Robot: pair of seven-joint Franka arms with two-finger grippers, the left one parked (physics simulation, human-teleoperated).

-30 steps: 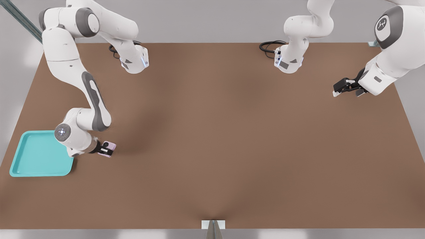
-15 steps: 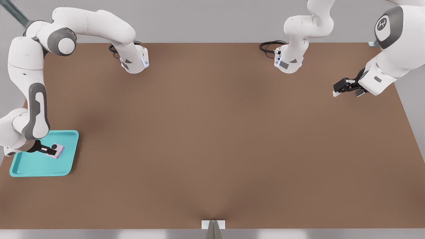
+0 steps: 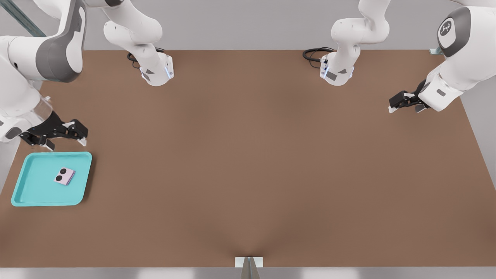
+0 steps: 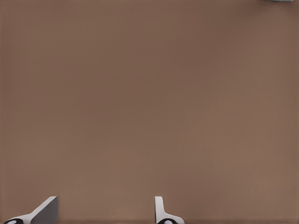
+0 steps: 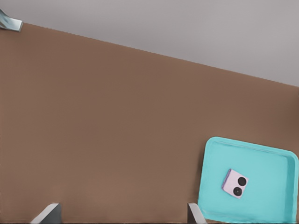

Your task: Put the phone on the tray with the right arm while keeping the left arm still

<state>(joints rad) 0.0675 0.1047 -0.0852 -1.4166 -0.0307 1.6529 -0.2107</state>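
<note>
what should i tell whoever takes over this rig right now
Gripper: open and empty, raised above the table beside the tray's far edge, at the front view's left.
Phone: lying flat inside the tray, lenses up, free of the fingers; the right wrist view shows it the same way.
Tray: on the table near the front view's left edge.
Done: the phone is on the tray and released.
Left: likely nothing beyond parking the right arm clear; no regrasp looks needed.
</note>
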